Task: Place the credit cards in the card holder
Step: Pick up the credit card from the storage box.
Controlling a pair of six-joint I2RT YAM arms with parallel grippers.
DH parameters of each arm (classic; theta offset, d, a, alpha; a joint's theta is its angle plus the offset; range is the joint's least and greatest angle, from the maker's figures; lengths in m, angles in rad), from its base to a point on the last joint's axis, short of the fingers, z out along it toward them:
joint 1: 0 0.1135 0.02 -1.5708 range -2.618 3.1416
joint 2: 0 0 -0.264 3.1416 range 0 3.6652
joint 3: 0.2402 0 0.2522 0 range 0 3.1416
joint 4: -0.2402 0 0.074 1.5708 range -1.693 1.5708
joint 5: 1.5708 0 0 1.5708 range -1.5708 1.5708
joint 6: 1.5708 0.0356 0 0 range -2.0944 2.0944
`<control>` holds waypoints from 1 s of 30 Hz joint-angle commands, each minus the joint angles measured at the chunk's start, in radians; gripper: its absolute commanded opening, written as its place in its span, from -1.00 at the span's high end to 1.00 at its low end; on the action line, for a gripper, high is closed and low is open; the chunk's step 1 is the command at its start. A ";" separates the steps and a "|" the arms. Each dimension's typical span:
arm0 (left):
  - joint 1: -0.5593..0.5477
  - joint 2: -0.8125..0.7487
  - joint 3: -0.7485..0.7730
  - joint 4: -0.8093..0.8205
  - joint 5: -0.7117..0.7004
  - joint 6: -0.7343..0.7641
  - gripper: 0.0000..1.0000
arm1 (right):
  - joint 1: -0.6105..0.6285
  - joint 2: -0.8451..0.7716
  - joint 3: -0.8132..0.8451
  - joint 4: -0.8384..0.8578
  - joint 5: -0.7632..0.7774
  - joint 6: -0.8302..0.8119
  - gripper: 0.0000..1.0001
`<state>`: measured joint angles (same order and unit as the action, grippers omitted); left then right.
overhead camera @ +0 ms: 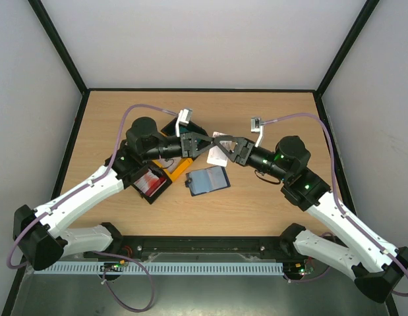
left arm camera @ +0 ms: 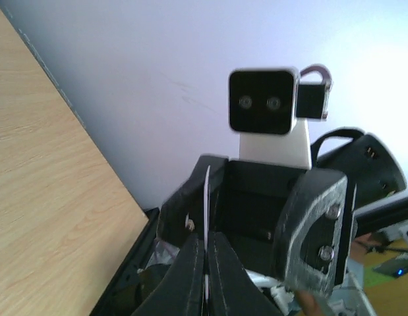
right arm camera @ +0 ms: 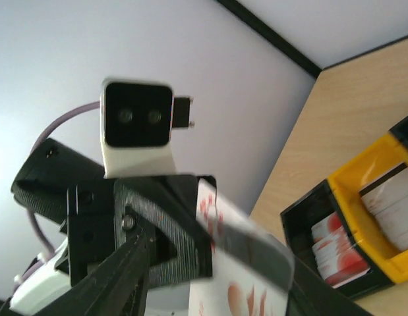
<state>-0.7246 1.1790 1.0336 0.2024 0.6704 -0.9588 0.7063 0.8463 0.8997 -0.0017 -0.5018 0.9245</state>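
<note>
Wooden table (overhead camera: 269,118) inside a white-walled enclosure; bare board open toward the far and right edges. Mid-table: left gripper (left arm camera: 207,257) clamped tight on one red-and-white credit card (right arm camera: 243,263). Right gripper (overhead camera: 225,142) with fingers apart either side of it; contact blurred, cannot tell. One navy card holder (overhead camera: 208,180) lying open nearby. Three trays: two black trays (overhead camera: 153,199), yellow tray (overhead camera: 180,168) between them part-hidden under left arm. Stacked cards (overhead camera: 149,182) uncountable.
</note>
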 commanded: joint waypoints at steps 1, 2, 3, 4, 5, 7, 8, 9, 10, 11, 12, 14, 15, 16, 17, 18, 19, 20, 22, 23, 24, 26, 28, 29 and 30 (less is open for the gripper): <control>-0.007 -0.037 -0.011 0.137 -0.133 -0.154 0.95 | -0.003 -0.024 -0.038 0.055 -0.145 0.073 0.13; -0.007 -0.039 -0.011 0.129 -0.153 -0.163 0.95 | -0.003 -0.028 -0.052 0.061 -0.149 0.098 0.18; -0.007 -0.042 -0.015 0.125 -0.172 -0.171 0.95 | -0.004 -0.035 -0.063 0.071 -0.150 0.125 0.26; -0.004 -0.044 -0.021 0.125 -0.187 -0.182 0.95 | -0.004 -0.041 -0.076 0.074 -0.144 0.158 0.37; -0.001 -0.046 -0.032 0.124 -0.201 -0.206 0.95 | -0.002 -0.048 -0.085 0.067 -0.134 0.191 0.51; 0.012 -0.054 -0.074 0.141 -0.213 -0.276 0.95 | -0.003 -0.062 -0.093 0.064 -0.136 0.237 0.54; 0.020 -0.063 -0.119 0.190 -0.208 -0.313 0.95 | -0.003 -0.068 -0.099 0.068 -0.140 0.258 0.55; 0.023 -0.074 -0.142 0.231 -0.207 -0.350 0.95 | -0.002 -0.072 -0.104 0.078 -0.142 0.277 0.57; 0.027 -0.087 -0.189 0.272 -0.209 -0.387 0.95 | -0.003 -0.073 -0.109 0.093 -0.148 0.304 0.60; 0.031 -0.098 -0.218 0.309 -0.205 -0.413 0.95 | -0.004 -0.070 -0.115 0.115 -0.158 0.326 0.63; 0.034 -0.110 -0.236 0.326 -0.202 -0.426 0.95 | -0.003 -0.068 -0.129 0.138 -0.162 0.353 0.67; 0.034 -0.136 -0.259 0.321 -0.201 -0.428 0.95 | -0.003 -0.069 -0.186 0.242 -0.163 0.431 0.68; 0.034 -0.146 -0.267 0.320 -0.200 -0.430 0.95 | -0.004 -0.065 -0.213 0.297 -0.163 0.463 0.67; 0.035 -0.154 -0.276 0.320 -0.196 -0.433 0.95 | -0.003 -0.054 -0.223 0.325 -0.163 0.474 0.65; 0.036 -0.161 -0.283 0.320 -0.190 -0.434 0.95 | -0.003 -0.043 -0.223 0.327 -0.159 0.466 0.62; 0.036 -0.164 -0.287 0.320 -0.183 -0.434 0.95 | -0.003 -0.030 -0.217 0.317 -0.153 0.451 0.58; 0.036 -0.163 -0.291 0.321 -0.174 -0.437 0.95 | -0.003 -0.015 -0.209 0.306 -0.149 0.434 0.53; 0.038 -0.161 -0.295 0.326 -0.161 -0.440 0.95 | -0.003 -0.001 -0.201 0.292 -0.142 0.421 0.51; 0.044 -0.158 -0.299 0.334 -0.132 -0.444 0.95 | -0.002 0.019 -0.198 0.286 -0.125 0.418 0.60; 0.049 -0.155 -0.300 0.333 -0.117 -0.443 0.95 | -0.002 0.023 -0.200 0.298 -0.120 0.422 0.70; 0.057 -0.154 -0.300 0.332 -0.102 -0.439 0.95 | -0.002 0.021 -0.202 0.299 -0.108 0.420 0.78; 0.069 -0.154 -0.301 0.317 -0.077 -0.421 0.95 | -0.003 0.010 -0.204 0.284 -0.079 0.411 0.95; 0.077 -0.156 -0.301 0.284 -0.063 -0.396 0.88 | -0.003 -0.003 -0.210 0.262 -0.046 0.397 0.96; 0.081 -0.158 -0.302 0.259 -0.060 -0.380 0.79 | -0.003 -0.008 -0.212 0.248 -0.033 0.387 0.96; 0.083 -0.161 -0.302 0.235 -0.055 -0.361 0.61 | -0.003 -0.013 -0.214 0.236 -0.020 0.374 0.96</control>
<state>-0.6529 1.0351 0.7338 0.4679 0.5434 -1.3724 0.7078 0.8577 0.6815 0.2584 -0.6075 1.3315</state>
